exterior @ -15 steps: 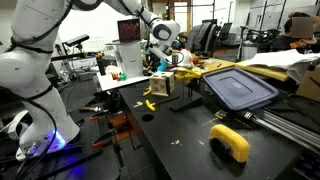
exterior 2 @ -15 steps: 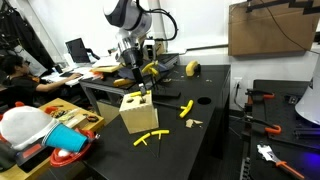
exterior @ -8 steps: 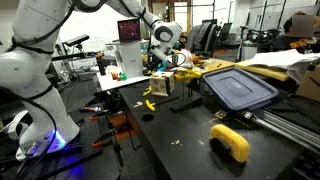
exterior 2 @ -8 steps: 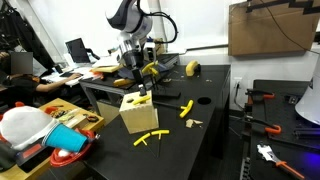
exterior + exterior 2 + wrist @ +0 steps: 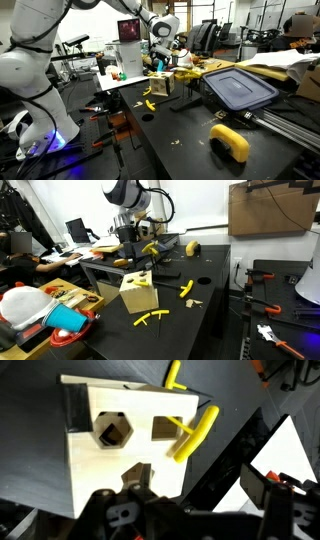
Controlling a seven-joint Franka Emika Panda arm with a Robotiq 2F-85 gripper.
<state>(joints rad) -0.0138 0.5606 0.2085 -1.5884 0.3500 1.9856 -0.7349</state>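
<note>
Yellow piece (image 5: 192, 435) lies tilted on top of the wooden box (image 5: 110, 470), one end at the square hole. Box sits on the black table (image 5: 205, 330). Gripper (image 5: 131, 256) hangs just above, clear of the piece; jaws are wide open.

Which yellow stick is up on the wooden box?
The forked one at the wooden box's hole, below the gripper; the other three sticks lie on the black table.
</note>
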